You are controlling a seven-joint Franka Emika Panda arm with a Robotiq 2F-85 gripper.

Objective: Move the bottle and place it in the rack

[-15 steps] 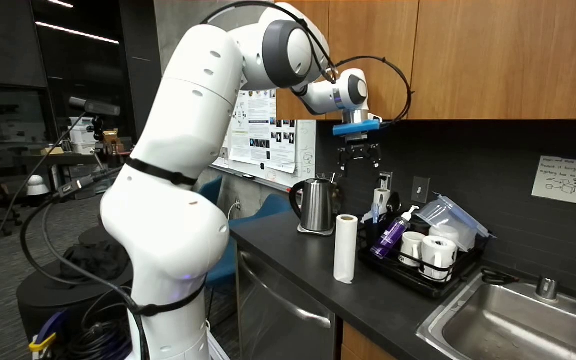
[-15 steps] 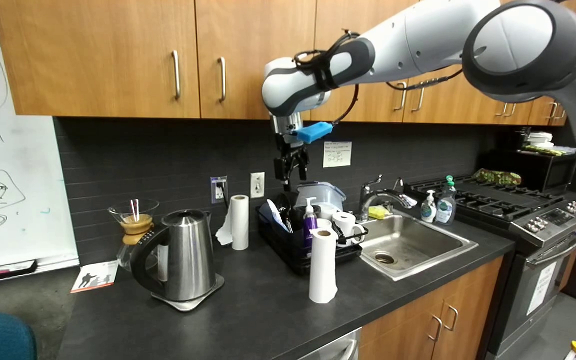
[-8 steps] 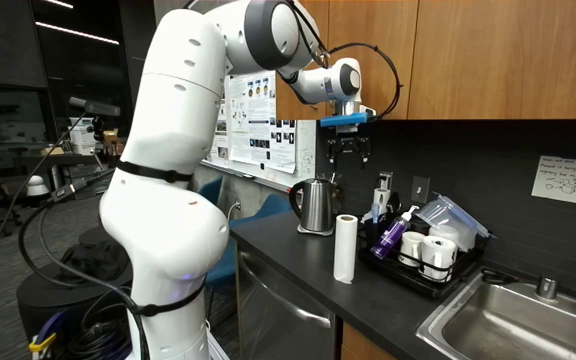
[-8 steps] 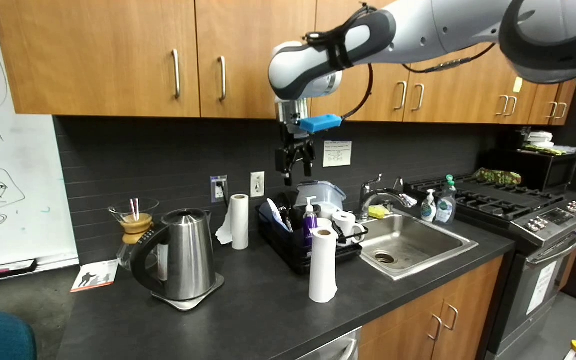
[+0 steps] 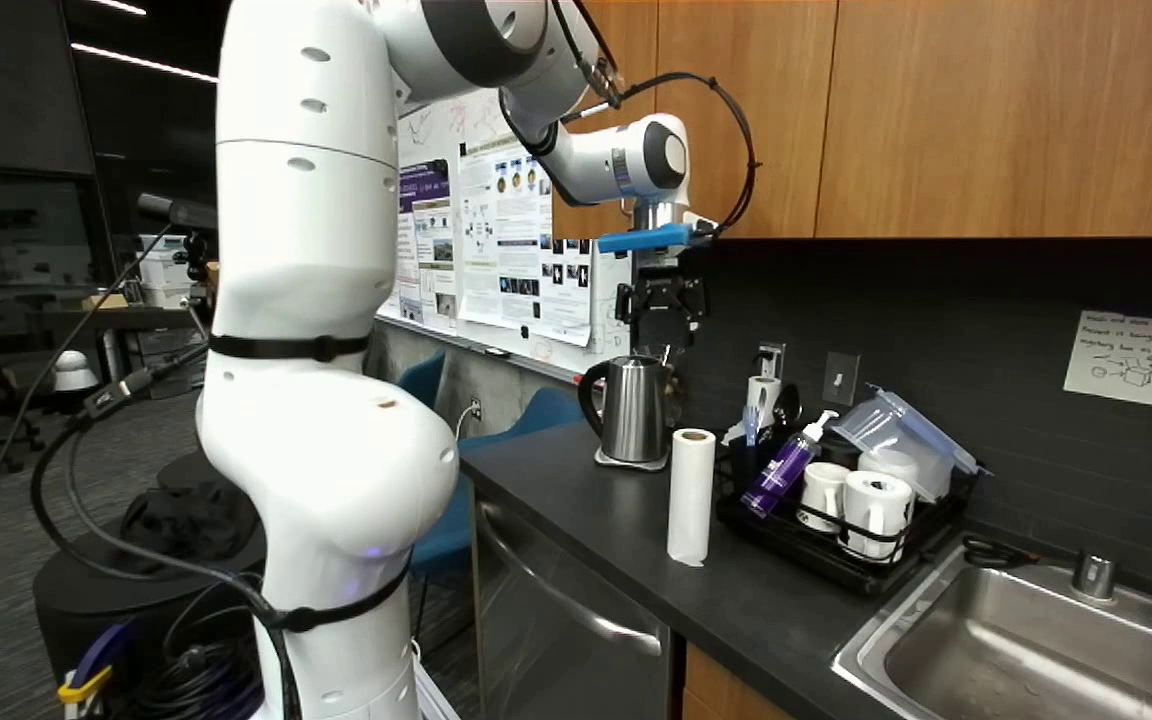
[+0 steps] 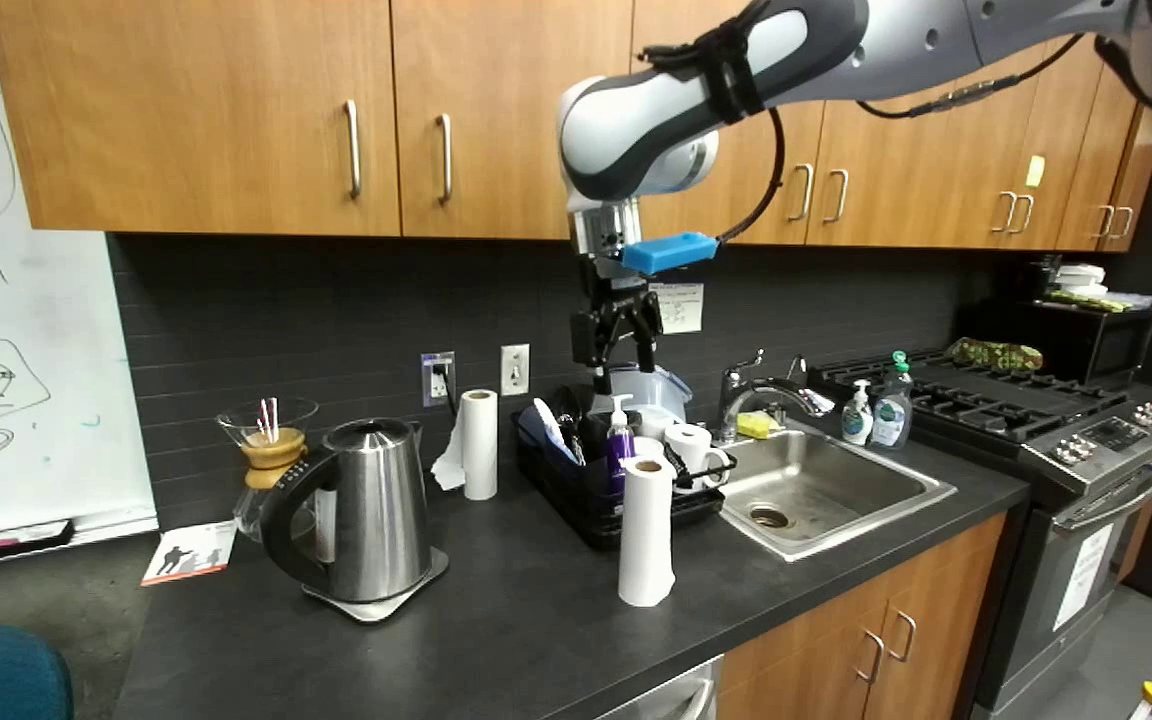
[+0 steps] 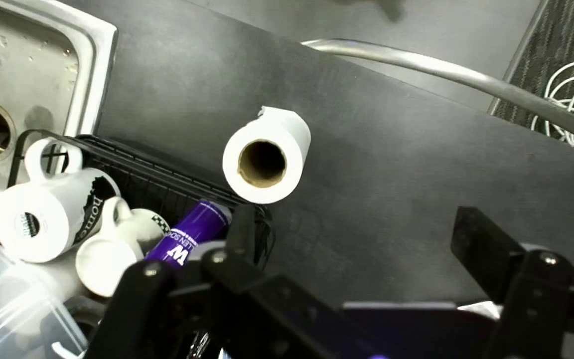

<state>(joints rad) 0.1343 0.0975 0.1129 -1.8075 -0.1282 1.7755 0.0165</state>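
The bottle is purple with a white pump top in an exterior view. It leans inside the rack beside white mugs. The bottle and the black rack also show in an exterior view, partly behind the white roll. In the wrist view the bottle lies in the rack, partly hidden by the left finger. My gripper is open and empty, high above the counter; it also shows in an exterior view. In the wrist view the gripper's fingers are wide apart over bare counter.
A white paper roll stands upright on the counter in front of the rack. A steel kettle stands nearby. A thinner roll stands by the wall. White mugs and a clear tub fill the rack. The sink adjoins it.
The open gripper has moved away from the back wall, leftward in an exterior view and rightward and nearer in an exterior view. The bottle, rack and rolls have not moved.
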